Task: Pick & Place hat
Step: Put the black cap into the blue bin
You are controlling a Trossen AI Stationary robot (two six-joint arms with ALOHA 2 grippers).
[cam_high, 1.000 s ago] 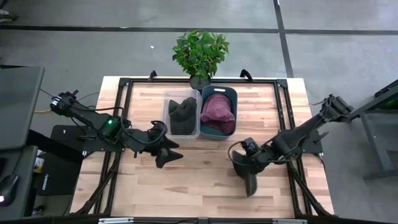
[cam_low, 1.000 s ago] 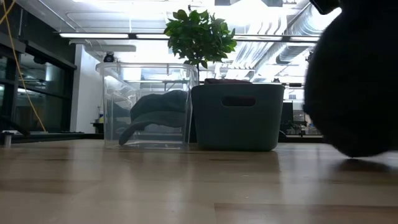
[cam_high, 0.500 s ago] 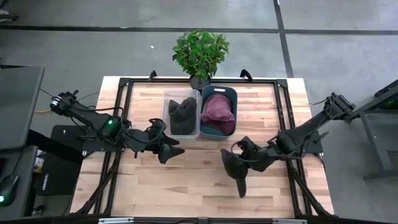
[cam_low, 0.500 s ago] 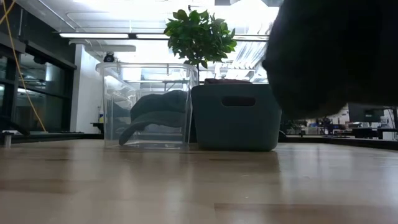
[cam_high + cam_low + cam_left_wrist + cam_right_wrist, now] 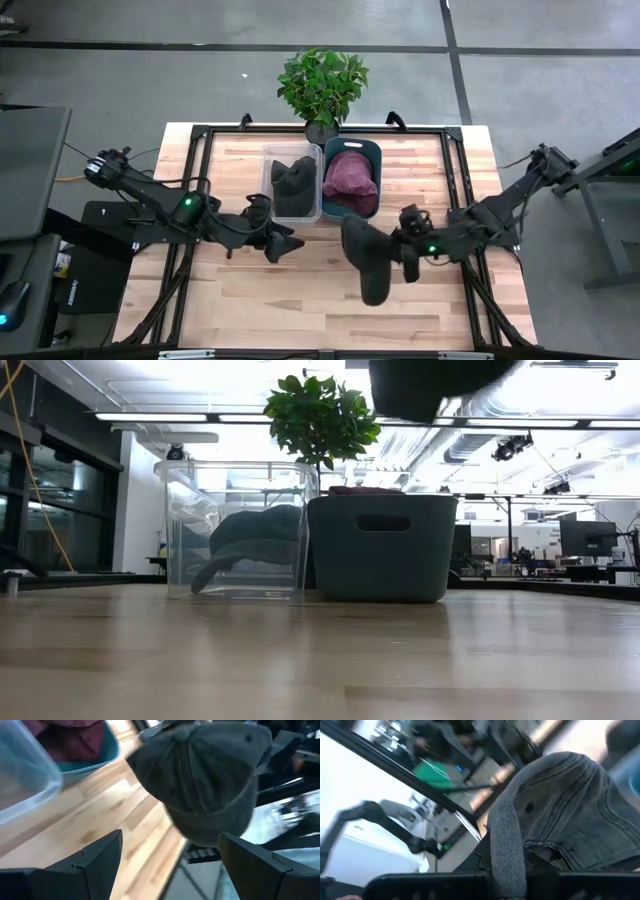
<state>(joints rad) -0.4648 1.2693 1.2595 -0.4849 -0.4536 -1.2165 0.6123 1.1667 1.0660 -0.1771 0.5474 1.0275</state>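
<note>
A dark grey cap hangs in the air over the middle of the table, carried by my right gripper, which is shut on it. The low view shows the cap high above the wood. My left gripper is open, just left of the cap, facing it. In the left wrist view the cap fills the space beyond the spread fingers. A clear bin holds another dark cap resting on its floor. A teal bin holds a maroon hat. My right gripper holds the grey cap at its rim band, on the side of the crown toward the table's right. The fingers come roughly level from the right, and the cap itself hides their tips. The cap is lifted clear of the table, its brim toward the near edge.
The two bins stand side by side at the far middle of the table, with a potted plant behind them. Bare wood lies along the near side, under and around the lifted cap. A black frame rims the table.
My right gripper has risen and moved toward the table's left, carrying the cap with it. The cap has gone from just above the wood to well clear of it, nearer the bins. My left gripper has stayed almost in place.
</note>
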